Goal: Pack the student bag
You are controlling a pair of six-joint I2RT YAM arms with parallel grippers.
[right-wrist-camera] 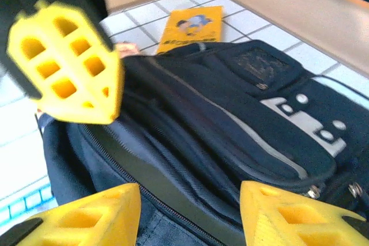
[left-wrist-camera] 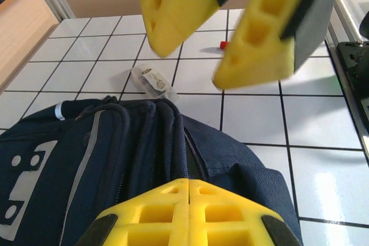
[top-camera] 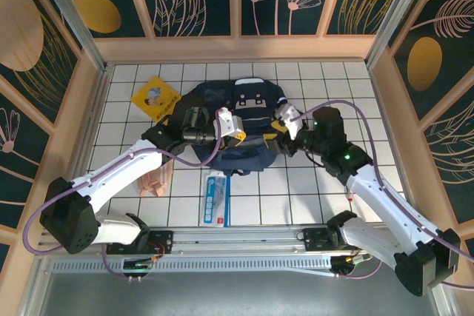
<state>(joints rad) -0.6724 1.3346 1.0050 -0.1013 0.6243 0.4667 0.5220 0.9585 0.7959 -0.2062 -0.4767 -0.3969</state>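
Student bag [top-camera: 252,98] sits dead centre of the top view. Left gripper [left-wrist-camera: 188,191] is clamped tight at the bag's near rim, and I can't tell if it's got fabric. Right gripper [right-wrist-camera: 189,194] hangs over the zip line, jaws apart, holding nothing. Looks like the mouth-opening step. Next I'd pinch the other lip and spread it, so the yellow booklet [top-camera: 154,98] can go in.

A large navy-blue fabric backpack [right-wrist-camera: 219,113] with grey stripes lies on the white-tiled desk [right-wrist-camera: 17,159]. The right tool [right-wrist-camera: 190,203] hangs over the backpack's zip line, its yellow fingers [right-wrist-camera: 288,217] spread apart with nothing gripped. The left tool [right-wrist-camera: 75,73] hangs over the backpack's middle. A flat yellow booklet [right-wrist-camera: 193,27] lies just left of the backpack.
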